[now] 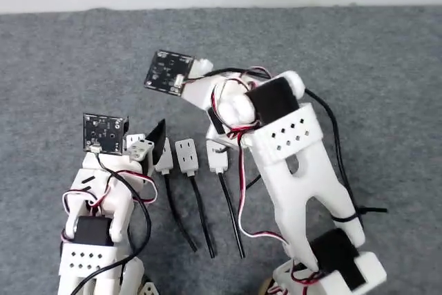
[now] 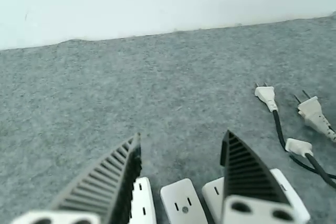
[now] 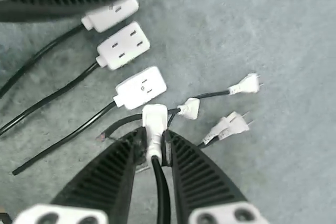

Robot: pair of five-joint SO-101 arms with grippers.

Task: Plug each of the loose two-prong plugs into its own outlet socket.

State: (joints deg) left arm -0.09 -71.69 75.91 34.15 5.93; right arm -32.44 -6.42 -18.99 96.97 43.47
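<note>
Four white outlet sockets (image 1: 186,155) on black cords lie side by side between the arms; in the right wrist view they are a row (image 3: 140,87). My right gripper (image 3: 155,136) is shut on a white two-prong plug (image 3: 155,121), held just short of the nearest socket. Three loose plugs (image 3: 228,124) lie beside it on the carpet, also seen as a group (image 2: 312,111) in the left wrist view. My left gripper (image 2: 182,137) is open and hovers over the sockets' ends (image 2: 181,203), nothing between its fingers. In the high view it (image 1: 153,146) sits at the leftmost socket.
Grey carpet (image 1: 359,53) covers the table up to a pale wall at the back. The sockets' black cords (image 1: 200,219) run toward the front edge between the arm bases. The right arm's body (image 1: 290,136) overhangs the area right of the sockets.
</note>
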